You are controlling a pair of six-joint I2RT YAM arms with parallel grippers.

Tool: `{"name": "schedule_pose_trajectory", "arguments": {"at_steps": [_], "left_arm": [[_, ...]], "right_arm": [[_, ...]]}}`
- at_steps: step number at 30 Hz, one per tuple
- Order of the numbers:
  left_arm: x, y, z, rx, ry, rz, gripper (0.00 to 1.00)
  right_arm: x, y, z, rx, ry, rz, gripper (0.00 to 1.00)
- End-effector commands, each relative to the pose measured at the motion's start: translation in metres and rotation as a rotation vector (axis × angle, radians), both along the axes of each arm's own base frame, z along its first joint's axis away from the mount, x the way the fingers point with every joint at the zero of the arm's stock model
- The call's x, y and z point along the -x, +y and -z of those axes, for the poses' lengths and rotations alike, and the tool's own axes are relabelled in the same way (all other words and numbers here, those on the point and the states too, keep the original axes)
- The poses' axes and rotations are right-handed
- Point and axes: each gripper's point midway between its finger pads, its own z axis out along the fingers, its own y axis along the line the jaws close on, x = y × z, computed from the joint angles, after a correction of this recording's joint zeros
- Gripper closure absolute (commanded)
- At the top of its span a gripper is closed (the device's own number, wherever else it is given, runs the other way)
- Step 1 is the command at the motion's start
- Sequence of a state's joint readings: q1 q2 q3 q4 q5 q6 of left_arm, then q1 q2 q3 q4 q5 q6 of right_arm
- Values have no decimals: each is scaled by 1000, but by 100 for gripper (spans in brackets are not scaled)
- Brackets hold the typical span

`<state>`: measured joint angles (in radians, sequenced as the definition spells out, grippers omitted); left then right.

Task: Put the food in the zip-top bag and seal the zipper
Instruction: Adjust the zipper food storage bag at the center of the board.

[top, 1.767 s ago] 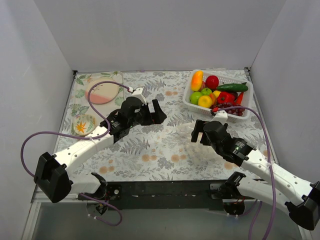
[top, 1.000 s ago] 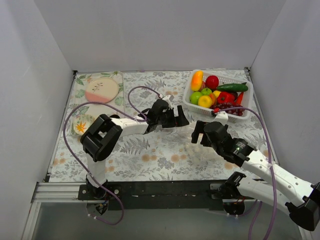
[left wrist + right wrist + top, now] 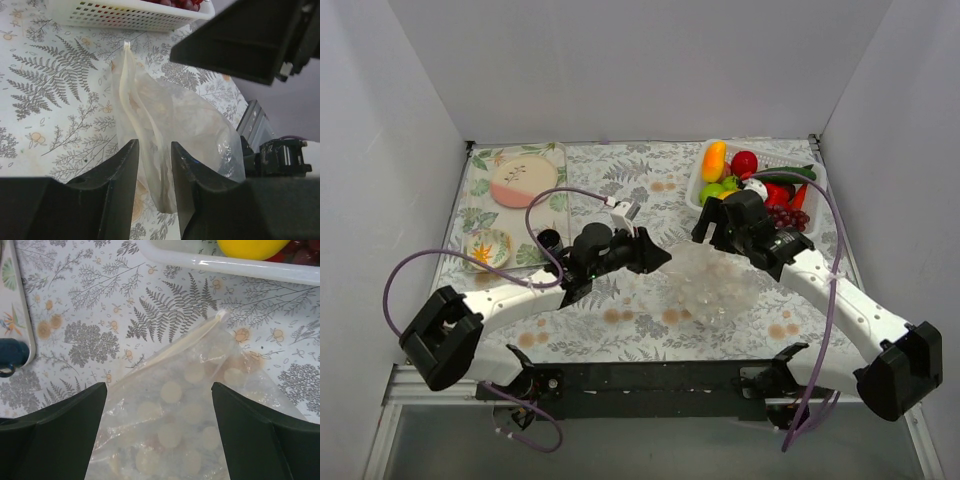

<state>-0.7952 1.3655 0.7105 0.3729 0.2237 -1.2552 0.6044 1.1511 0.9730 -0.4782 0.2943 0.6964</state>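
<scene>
The zip-top bag [image 3: 712, 283], clear with white dots, lies crumpled in the middle of the table. My left gripper [image 3: 658, 254] is part open around its left edge. In the left wrist view the bag [image 3: 172, 117] bunches between the fingers [image 3: 186, 172], and the zipper [image 3: 131, 92] runs away from them. My right gripper [image 3: 716, 226] hangs open over the bag's far end, beside the basket. Its wrist view shows the bag [image 3: 192, 432] and zipper [image 3: 182, 344] between wide-spread jaws [image 3: 159, 386] that touch nothing. The food [image 3: 744, 164] sits in the white basket [image 3: 812, 196].
A tray [image 3: 472, 215] at the far left carries a pink plate [image 3: 524, 181] and a small patterned bowl [image 3: 487, 246]. White walls close in the table on three sides. The basket rim [image 3: 225, 265] lies just beyond the right gripper.
The left gripper has partly closed around the bag's edge and shifted slightly nearer. The right gripper has moved away from me toward the basket, still open. The bag now shows bunched mid-table.
</scene>
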Motion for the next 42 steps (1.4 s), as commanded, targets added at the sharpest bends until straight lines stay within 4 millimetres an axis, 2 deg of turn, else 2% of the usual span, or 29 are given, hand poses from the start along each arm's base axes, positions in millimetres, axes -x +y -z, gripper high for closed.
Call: {"name": "schedule_pose_trajectory", "arguments": {"at_steps": [1, 5, 6, 9, 12, 14, 15, 16, 18, 19, 20, 21, 22, 23, 24, 25, 26, 27, 29, 30, 31, 34, 36, 40, 42], "left_arm": [[8, 18, -2, -38, -112, 2, 66], [17, 27, 7, -57, -107, -1, 64], [19, 28, 7, -54, -103, 2, 62], [28, 30, 17, -50, -70, 9, 60], [37, 35, 26, -39, -44, 15, 60], [45, 38, 33, -36, -27, 27, 55], [48, 39, 35, -31, -11, 27, 49], [50, 41, 38, -29, -1, 25, 30], [53, 48, 36, -15, 11, -5, 18], [47, 54, 38, -17, 36, -63, 13], [38, 58, 30, -13, 38, -124, 10], [31, 63, 33, -29, 66, -175, 10], [25, 71, 45, -72, 125, -230, 11], [9, 73, 36, -63, 138, -270, 17], [3, 73, 52, -100, 192, -281, 20], [3, 70, 55, -91, 244, -256, 23], [-9, 75, 62, -89, 280, -276, 32], [-14, 72, 74, -94, 334, -261, 36], [-16, 62, 80, -56, 401, -173, 43], [-22, 54, 76, -50, 401, -152, 51], [-22, 49, 94, -80, 444, -130, 54], [-19, 34, 99, -75, 475, -29, 57], [-14, 27, 94, -47, 469, 24, 55], [-8, 23, 94, -40, 486, 72, 51], [-4, 20, 102, -46, 515, 97, 51]], "right_arm": [[-10, 27, -8, -131, 35, -52, 7], [-5, 36, 18, -157, 136, -67, 12], [-3, 37, 30, -152, 169, -66, 12], [2, 38, 46, -146, 225, -60, 15], [0, 34, 53, -122, 229, -38, 15], [0, 32, 57, -104, 236, -28, 15], [1, 31, 60, -95, 241, -25, 15], [4, 31, 65, -84, 251, -27, 15], [7, 29, 72, -68, 253, -17, 15], [13, 30, 81, -53, 265, -27, 16], [17, 28, 86, -38, 273, -23, 16], [20, 27, 89, -25, 276, -26, 17], [29, 25, 99, 2, 290, -35, 17], [29, 22, 97, 11, 259, -30, 17], [32, 20, 98, 24, 243, -37, 17], [35, 21, 98, 27, 225, -49, 17], [39, 18, 98, 19, 198, -53, 18], [41, 17, 98, 14, 188, -61, 17], [48, 18, 100, -9, 167, -105, 18], [45, 23, 96, -34, 134, -127, 18], [49, 26, 97, -51, 126, -153, 18], [53, 30, 98, -101, 64, -204, 18], [56, 31, 100, -120, 34, -229, 18], [60, 28, 104, -116, 24, -243, 19], [59, 29, 102, -122, 13, -243, 19]]}}
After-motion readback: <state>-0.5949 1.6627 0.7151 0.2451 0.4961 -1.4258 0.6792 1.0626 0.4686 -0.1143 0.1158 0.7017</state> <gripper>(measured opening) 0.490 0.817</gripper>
